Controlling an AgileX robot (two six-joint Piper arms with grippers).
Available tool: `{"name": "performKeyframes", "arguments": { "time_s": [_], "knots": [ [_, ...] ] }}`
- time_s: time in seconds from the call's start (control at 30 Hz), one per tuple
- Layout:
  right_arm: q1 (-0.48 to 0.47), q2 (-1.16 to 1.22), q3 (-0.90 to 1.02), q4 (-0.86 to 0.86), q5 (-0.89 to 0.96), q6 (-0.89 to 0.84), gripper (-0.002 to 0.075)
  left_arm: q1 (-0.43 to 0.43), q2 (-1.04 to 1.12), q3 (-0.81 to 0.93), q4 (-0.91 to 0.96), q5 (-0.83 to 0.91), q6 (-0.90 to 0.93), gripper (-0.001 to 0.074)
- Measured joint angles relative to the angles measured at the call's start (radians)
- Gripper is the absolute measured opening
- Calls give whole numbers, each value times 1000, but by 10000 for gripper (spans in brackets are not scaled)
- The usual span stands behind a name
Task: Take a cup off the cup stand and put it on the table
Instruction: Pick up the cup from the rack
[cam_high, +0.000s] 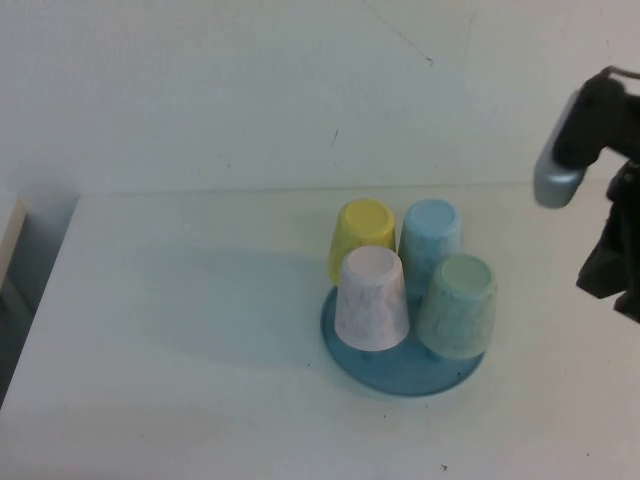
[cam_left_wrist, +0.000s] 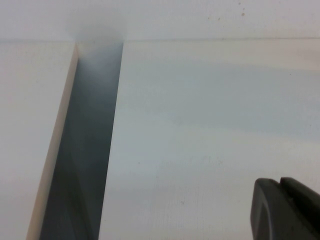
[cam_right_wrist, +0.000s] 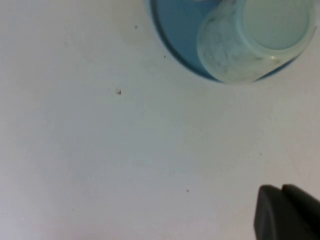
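Pale mint-green speckled plastic cup (cam_high: 458, 305) sits inverted on the round blue pegged cup stand (cam_high: 400, 375); my right tool (cam_right_wrist: 287, 212) hovers beside it over the white surface (cam_high: 180, 330), jaws closed and empty for approach, while my left tool (cam_left_wrist: 285, 210) sits closed, parked well clear.

mint-green cup (cam_high: 458, 305) inverted on blue cup stand (cam_high: 400, 372) (front right peg), mid white table (cam_high: 180, 330).

Cup (cam_right_wrist: 252, 42) on stand (cam_right_wrist: 175, 30) (inverted).
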Motion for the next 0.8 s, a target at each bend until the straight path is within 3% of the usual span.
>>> {"name": "performKeyframes", "arguments": {
  "time_s": [0.13,0.3,0.43,0.6,0.67,0.8],
  "knots": [
    [67,75,-15,-112,0,18,-3,0,0,0,0,0,0,-3],
    [84,171,-71,-160,0,72,30,0,0,0,0,0,0,-3],
    [84,226,-154,-145,0,81,232,0,0,0,0,0,0,-4],
    [84,276,-285,-89,0,82,566,0,0,0,0,0,0,-3],
    [84,296,-321,-63,0,82,625,0,0,0,0,0,0,-3],
    [86,346,-339,-36,0,82,659,0,0,0,0,0,0,-3]
  ]
}}
